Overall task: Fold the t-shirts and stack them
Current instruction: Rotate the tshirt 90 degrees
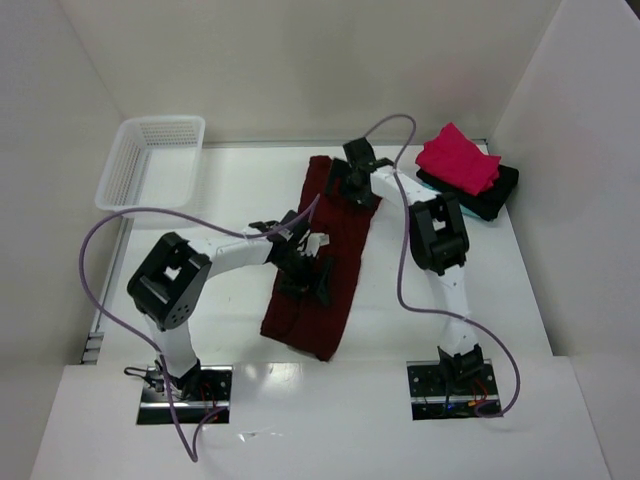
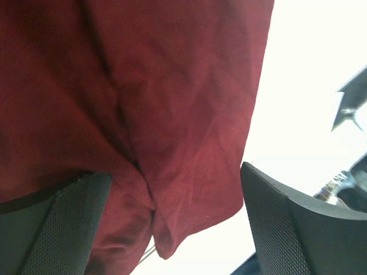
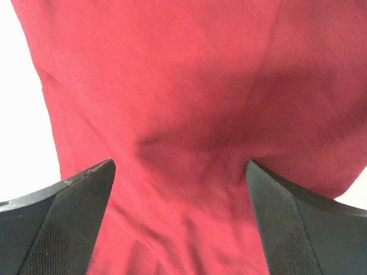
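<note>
The dark maroon t-shirt lies on the table as a long narrow strip running from the far middle toward the near edge. My left gripper is open over the strip's middle; in the left wrist view the maroon cloth and one of its corners lie between the spread fingers. My right gripper is open over the strip's far end; the cloth fills the right wrist view between its fingers. The folded pink-red shirt lies on top of the teal one and the black one at the back right.
A white lattice basket stands at the back left. White walls close in the table on the left, back and right. Purple cables loop off both arms.
</note>
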